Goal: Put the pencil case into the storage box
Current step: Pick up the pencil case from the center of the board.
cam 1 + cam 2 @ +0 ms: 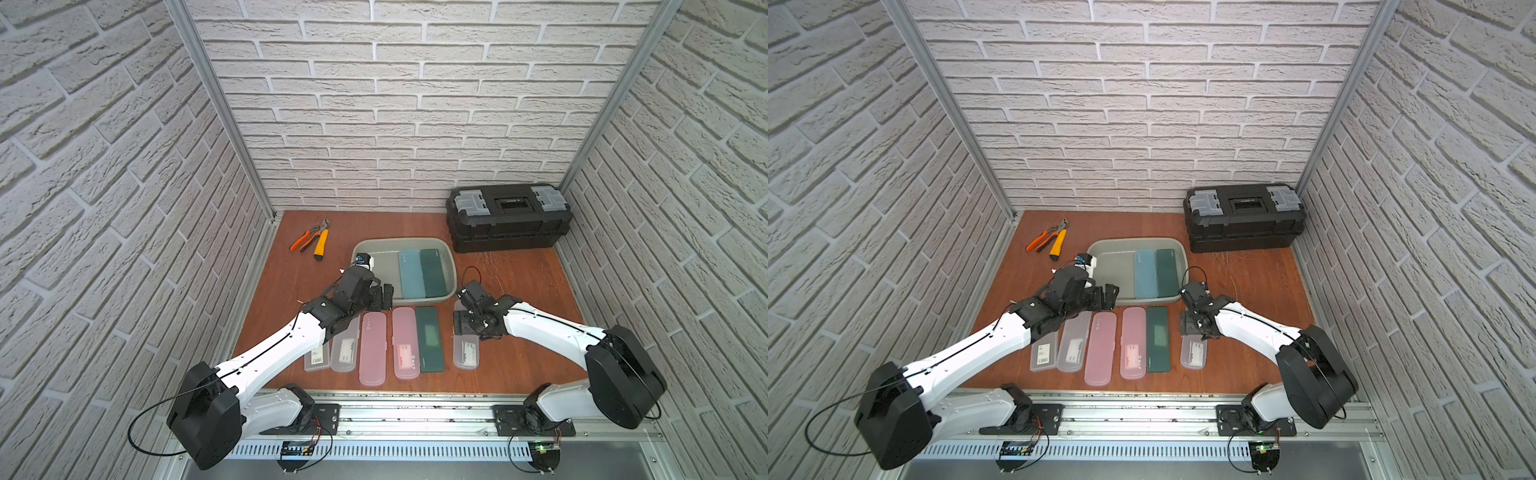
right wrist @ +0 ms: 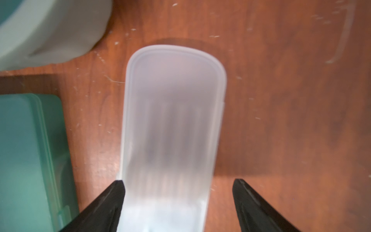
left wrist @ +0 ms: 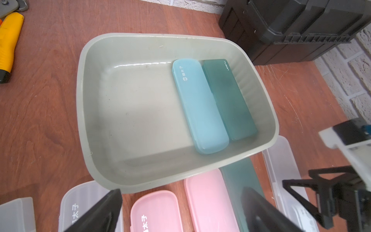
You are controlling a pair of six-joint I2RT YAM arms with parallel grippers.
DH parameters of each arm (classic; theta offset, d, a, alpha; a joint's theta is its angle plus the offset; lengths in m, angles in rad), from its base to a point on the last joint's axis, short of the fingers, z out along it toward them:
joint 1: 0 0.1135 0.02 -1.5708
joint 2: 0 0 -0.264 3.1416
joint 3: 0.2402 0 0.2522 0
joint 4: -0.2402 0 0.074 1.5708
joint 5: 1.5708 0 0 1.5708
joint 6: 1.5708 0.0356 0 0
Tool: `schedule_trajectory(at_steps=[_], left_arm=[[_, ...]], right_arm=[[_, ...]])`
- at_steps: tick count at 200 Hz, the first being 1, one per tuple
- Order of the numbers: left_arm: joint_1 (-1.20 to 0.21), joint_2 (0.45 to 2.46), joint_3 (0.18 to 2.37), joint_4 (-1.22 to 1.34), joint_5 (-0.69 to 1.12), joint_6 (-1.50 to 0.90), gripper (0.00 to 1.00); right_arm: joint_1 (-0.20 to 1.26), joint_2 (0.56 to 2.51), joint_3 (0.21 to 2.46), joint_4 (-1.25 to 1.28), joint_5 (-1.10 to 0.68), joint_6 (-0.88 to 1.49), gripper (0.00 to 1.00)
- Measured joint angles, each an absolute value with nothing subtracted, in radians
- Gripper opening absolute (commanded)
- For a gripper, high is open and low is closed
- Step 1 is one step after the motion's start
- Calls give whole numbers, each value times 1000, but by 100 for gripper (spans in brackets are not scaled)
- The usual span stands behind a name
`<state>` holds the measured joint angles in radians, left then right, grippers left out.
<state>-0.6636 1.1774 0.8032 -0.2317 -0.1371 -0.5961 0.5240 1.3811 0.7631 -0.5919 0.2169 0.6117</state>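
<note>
The storage box is a grey-green tub mid-table, and a light blue pencil case and a dark green one lie inside it. A frosted clear pencil case lies flat on the table near the tub's right corner. My right gripper is low over its far end, open, jaws astride it. One finger touches a side and the other stands apart. My left gripper hovers open and empty at the tub's near-left edge.
In front of the tub lie two clear cases, two pink ones and a dark green one. A black toolbox stands back right. Orange pliers and a yellow-handled tool lie back left.
</note>
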Motion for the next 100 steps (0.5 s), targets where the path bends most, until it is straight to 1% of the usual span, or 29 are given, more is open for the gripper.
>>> schedule_trajectory(at_steps=[44,100], left_arm=[[-664,1177,799,-226,-138,-603,98],[-664,1159,778,-223,-138,-618,99]], right_arm=[[535,1264,735,-625,162,627,92],[607,1254,632,-633,96,728,93]])
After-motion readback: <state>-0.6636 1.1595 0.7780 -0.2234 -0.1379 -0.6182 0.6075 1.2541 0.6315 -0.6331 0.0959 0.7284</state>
